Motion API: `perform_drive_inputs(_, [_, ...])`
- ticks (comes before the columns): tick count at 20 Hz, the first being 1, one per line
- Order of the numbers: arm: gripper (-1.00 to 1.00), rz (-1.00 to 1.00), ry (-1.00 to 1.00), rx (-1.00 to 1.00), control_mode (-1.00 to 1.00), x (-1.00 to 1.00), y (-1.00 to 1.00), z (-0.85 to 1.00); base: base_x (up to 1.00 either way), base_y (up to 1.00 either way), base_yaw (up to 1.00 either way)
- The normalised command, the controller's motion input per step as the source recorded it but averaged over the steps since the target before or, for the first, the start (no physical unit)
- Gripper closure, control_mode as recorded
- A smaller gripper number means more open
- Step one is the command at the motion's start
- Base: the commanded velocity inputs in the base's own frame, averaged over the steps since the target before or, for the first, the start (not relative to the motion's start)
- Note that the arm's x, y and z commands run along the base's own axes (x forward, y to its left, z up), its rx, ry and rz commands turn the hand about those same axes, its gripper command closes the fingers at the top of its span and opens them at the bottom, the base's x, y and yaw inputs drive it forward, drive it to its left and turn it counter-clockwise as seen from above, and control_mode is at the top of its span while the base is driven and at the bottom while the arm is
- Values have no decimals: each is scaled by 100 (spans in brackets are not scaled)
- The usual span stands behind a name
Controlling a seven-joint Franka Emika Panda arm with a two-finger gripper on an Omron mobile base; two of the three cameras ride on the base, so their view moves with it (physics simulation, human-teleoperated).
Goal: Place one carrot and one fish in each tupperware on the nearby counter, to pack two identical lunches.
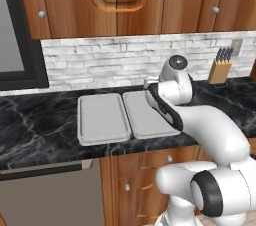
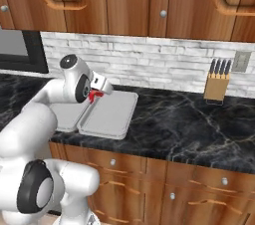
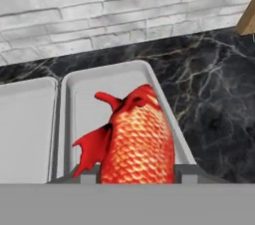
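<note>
the gripper (image 2: 95,94) is hanging over the two grey tupperware trays on the black marble counter (image 1: 40,120), and its jaws are partly closed on the red fish (image 3: 135,139). in the hand view the scaly orange-red body is sitting between the finger tips, with the spiky red fins spreading to the left and the tail end pointing toward the brick backsplash (image 3: 99,10). in the right base view a bit of red is showing just under the hand, above the back left part of the right tupperware (image 2: 110,114).

the two trays are lying side by side, rims touching or nearly so. the left tupperware (image 1: 101,118) is showing a bare floor in the left base view; the right one is partly covered by the arm there, and what is visible of it is bare too. the fish is hanging above the right tray's floor rather than resting on it, as far as the hand view is telling.

a wooden knife block (image 2: 217,87) is standing well to the right against the backsplash, apart from the trays. brown cabinets (image 2: 149,0) are running above the counter.
</note>
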Motion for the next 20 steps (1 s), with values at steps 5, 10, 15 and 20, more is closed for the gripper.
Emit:
perform_drive_inputs(5, [100,10,0,0,-100,54,0,-63,0,0,0])
perform_drive_inputs(10, [100,5,0,0,-100,38,13,-59,0,0,0])
perform_drive_inputs(15, [100,0,2,0,-100,10,28,-48,0,0,0])
perform_drive_inputs(20, [100,0,4,0,-100,28,18,-32,0,0,0])
